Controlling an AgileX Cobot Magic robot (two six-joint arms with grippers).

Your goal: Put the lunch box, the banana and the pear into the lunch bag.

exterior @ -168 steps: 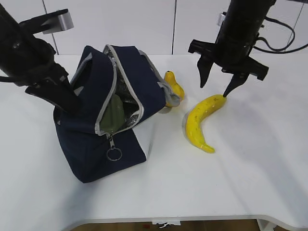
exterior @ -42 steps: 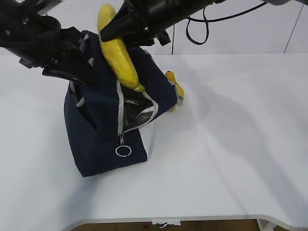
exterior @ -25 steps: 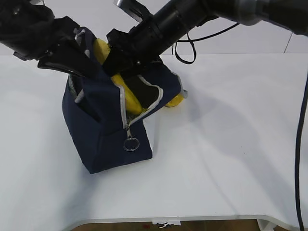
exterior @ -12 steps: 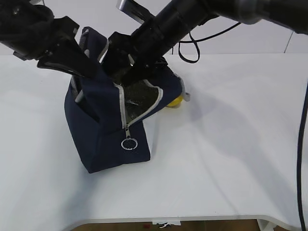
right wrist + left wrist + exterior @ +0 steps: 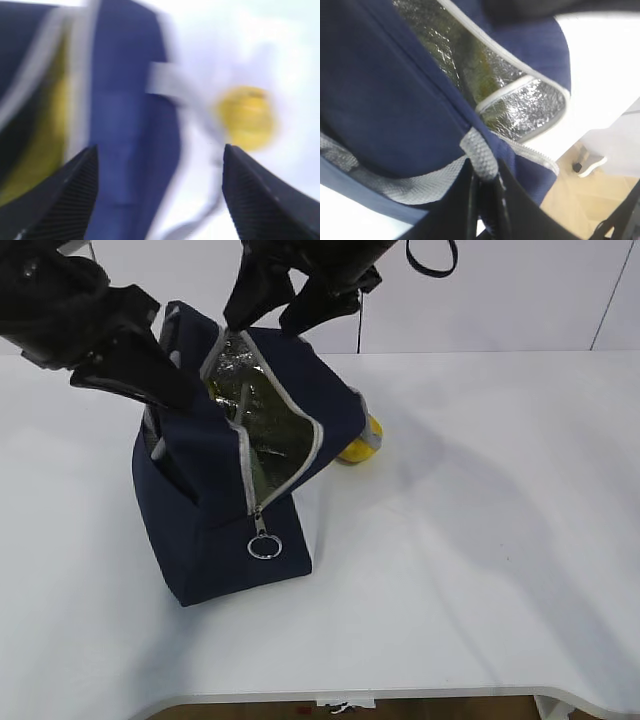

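The navy lunch bag [image 5: 215,510] stands open, its silver lining showing. My left gripper [image 5: 172,392] is shut on the bag's grey webbing handle [image 5: 479,152] and holds that side up; in the left wrist view the gripper [image 5: 486,184] pinches the strap. My right gripper [image 5: 272,312] is open and empty just above the bag's mouth. In the blurred right wrist view the gripper [image 5: 160,150] looks down at the bag's edge, with the banana [image 5: 47,135] inside the bag. The pear [image 5: 361,446] lies on the table behind the bag's right side and also shows in the right wrist view [image 5: 246,118]. The lunch box is hidden.
The white table [image 5: 480,540] stretches to the right and front of the bag. The ring zipper pull [image 5: 264,547] hangs on the bag's front. A white wall panel [image 5: 520,290] runs behind the table.
My right gripper carried the banana over, lowered it into the bag, let go and has now risen out of the mouth, empty. The left gripper kept holding the handle.
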